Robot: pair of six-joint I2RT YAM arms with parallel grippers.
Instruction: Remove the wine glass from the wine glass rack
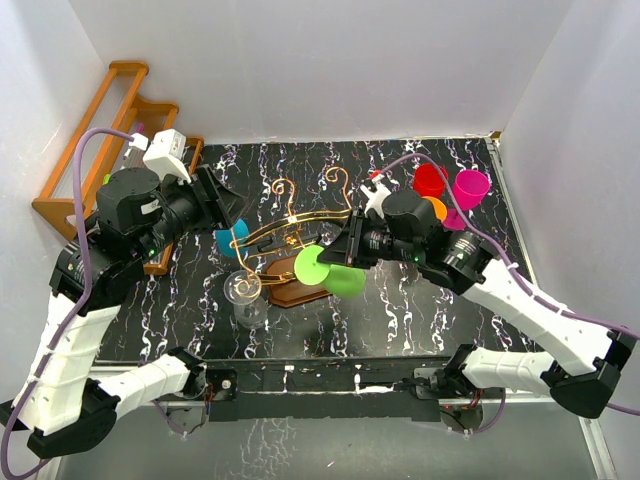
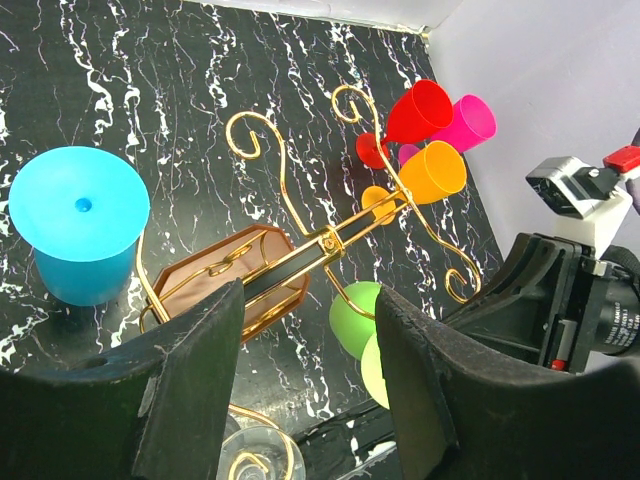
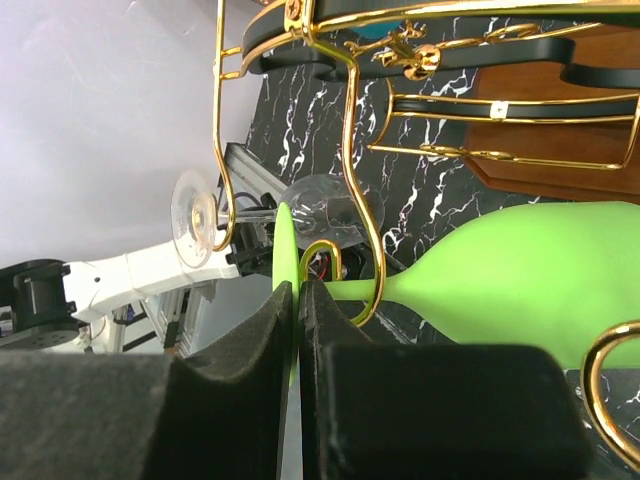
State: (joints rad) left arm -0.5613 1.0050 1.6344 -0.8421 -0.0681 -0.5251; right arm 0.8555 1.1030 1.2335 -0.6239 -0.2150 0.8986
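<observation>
The wine glass rack (image 1: 290, 222) is glossy gold metal wire on a smooth reddish-brown wooden base (image 1: 300, 293). The green wine glass (image 3: 500, 270) looks matt plastic; the tabletop (image 1: 430, 310) is shiny black marble-patterned.

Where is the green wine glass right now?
Top view: the green wine glass hangs on the near-right side of the wine glass rack, right of the clear glass. Its foot is pinched in the right gripper.

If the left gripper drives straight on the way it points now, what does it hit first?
Probably the wine glass rack: its black loop and wooden base lie straight ahead of the open left gripper. The clear wine glass sits lower; depth is unclear.
</observation>
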